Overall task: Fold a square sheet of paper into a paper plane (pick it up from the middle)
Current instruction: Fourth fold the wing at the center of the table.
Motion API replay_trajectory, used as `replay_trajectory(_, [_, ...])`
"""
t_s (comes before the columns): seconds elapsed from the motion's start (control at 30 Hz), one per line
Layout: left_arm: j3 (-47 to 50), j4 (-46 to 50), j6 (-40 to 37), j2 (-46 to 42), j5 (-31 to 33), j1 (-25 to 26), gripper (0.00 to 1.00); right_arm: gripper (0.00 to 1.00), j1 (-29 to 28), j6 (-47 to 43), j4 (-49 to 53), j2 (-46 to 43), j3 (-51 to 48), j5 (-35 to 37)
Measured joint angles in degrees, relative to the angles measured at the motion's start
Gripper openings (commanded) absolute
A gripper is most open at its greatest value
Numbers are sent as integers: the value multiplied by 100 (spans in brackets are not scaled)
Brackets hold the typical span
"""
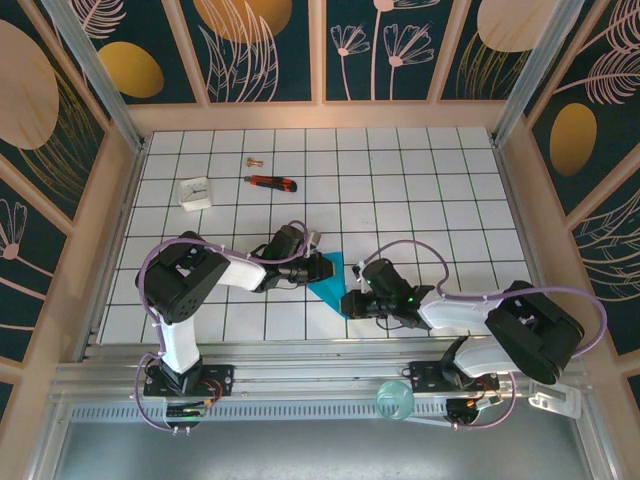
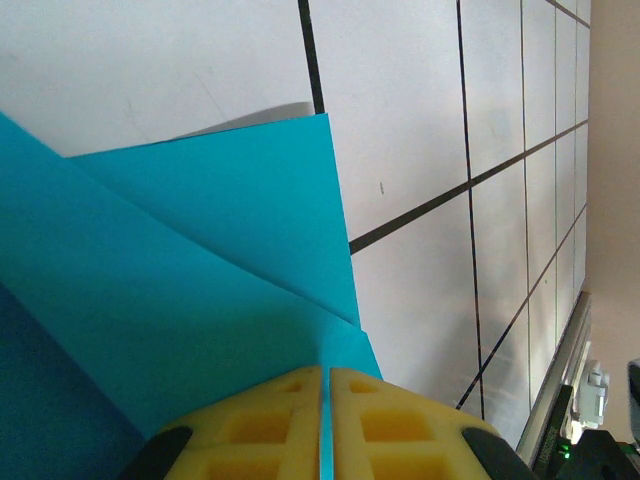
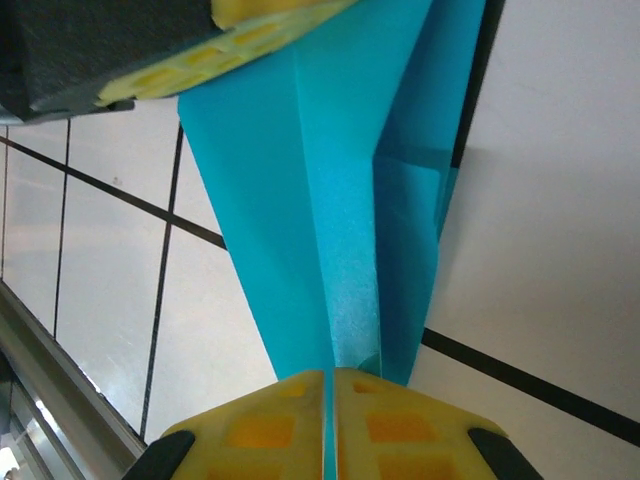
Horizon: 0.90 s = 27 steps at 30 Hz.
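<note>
I see the left gripper (image 1: 322, 268) squeezed almost completely together, its yellow pads (image 2: 260, 425) meeting on a thin teal edge of the paper (image 2: 200, 280) caught in the slit between them. Seen from that wrist, the paper spreads out ahead of the fingertips and off to their left. A folded flap with a slanting crease lies over a broader layer, and a narrow shadow falls on the tiled table (image 2: 420, 120) past its far edge. The right gripper (image 1: 352, 302) is closed just as tightly. Its own yellow pads (image 3: 260, 430) pinch the narrow end of the same paper, with only a sliver of teal between them. From those fingertips the paper widens as it runs away, a long straight fold leading out from the gap between the pads. At the far end the left gripper's pad clamps the wider part. From above, the paper sits between the two sets of fingertips, which are close together and pointing toward each other. The left ones are on its upper side edge and the right ones at its lower tip. A knife (image 1: 272, 182) and a white block (image 1: 195, 193) lie well beyond the left fingers.
</note>
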<state>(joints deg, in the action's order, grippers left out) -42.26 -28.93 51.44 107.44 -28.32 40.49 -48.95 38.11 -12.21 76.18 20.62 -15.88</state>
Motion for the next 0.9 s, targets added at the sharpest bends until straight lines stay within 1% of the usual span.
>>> replay_trajectory(0.23, [-20,-2,-2,20,-15,0,12,9,-184,39,2,0,-37,101])
replay_trajectory(0.53, [-20,-2,0,22,-20,0,13,6,-459,81,90,-4,-37,437])
replay_trajectory(0.9, [-20,0,0,31,-118,7,13,3,-909,79,544,-227,33,890])
